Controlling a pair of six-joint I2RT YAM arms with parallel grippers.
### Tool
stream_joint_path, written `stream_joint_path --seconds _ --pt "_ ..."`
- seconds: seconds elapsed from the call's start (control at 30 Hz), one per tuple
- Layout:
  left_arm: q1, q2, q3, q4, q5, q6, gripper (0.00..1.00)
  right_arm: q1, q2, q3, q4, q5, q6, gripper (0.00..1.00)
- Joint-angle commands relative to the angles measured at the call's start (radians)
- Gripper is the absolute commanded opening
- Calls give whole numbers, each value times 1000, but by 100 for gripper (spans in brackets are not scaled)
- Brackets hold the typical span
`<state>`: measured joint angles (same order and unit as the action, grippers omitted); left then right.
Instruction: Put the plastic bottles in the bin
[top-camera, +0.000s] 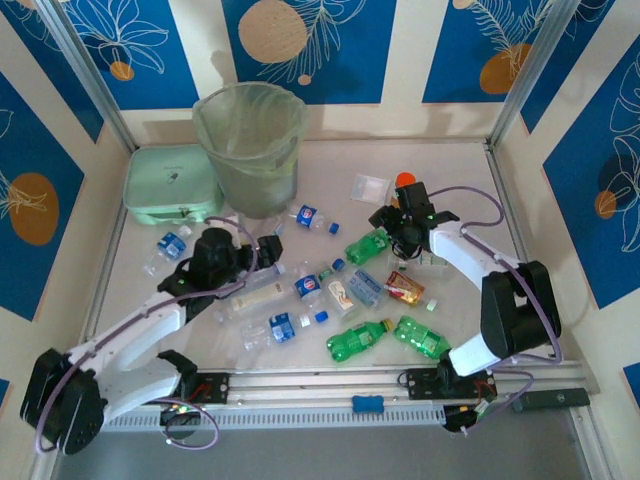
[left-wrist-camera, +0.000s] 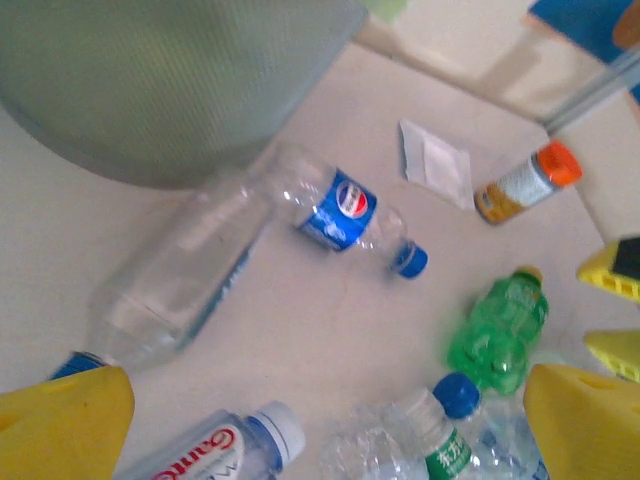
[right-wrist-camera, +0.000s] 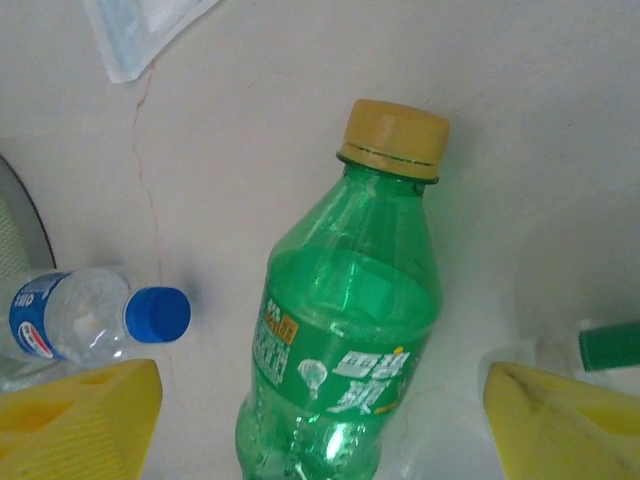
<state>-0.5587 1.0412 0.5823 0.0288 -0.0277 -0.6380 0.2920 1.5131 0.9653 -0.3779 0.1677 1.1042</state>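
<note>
Barely begun, I judge: the bin (top-camera: 250, 170) looks empty and the plastic bottles (top-camera: 357, 340) lie scattered over the desk (top-camera: 470, 180) (a dozen or so), the right pincer (right-wrist-camera: 322, 420) open astride a green bottle (right-wrist-camera: 345, 300), not yet gripping, the left pincer (left-wrist-camera: 320, 425) wide open, empty.

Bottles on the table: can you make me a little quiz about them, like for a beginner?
1. True or false: the bin stands upright.
2. The green bottle between the right hand's fingers has which cap? A blue, B yellow, C red.
3. Fill in: the left hand is wide ___.
Key: 1 true; 2 B; 3 open.
</note>
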Motion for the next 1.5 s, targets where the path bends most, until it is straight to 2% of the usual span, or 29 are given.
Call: stream_joint_path --seconds 0.0,0.3,0.4,0.63,0.8,0.93,1.1,1.3,1.47 --pt "-58 69 63 54 -5 23 100 -9 37 18 37 -2 50 83" --pt "-173 249 174 73 -11 41 100 -16 179 21 155 -75 75 77" --pt "-189 266 186 71 -11 39 100 -17 208 30 176 -82 76 73" --pt "-199 255 191 36 -39 59 100 -11 252 59 178 -73 63 72" --pt "-200 244 191 25 -49 66 100 -6 275 74 195 -86 48 58" --pt "-202 236 194 13 -34 76 100 -7 237 74 191 -62 14 54" --pt "-202 232 203 28 45 123 100 -22 129 79 181 -57 -97 51" --pt "-202 248 277 26 175 218 100 -36 2 110 114 -151 -287 48" --pt "-199 307 366 10 280 285 100 -25 -82 128 61 -310 -404 47"
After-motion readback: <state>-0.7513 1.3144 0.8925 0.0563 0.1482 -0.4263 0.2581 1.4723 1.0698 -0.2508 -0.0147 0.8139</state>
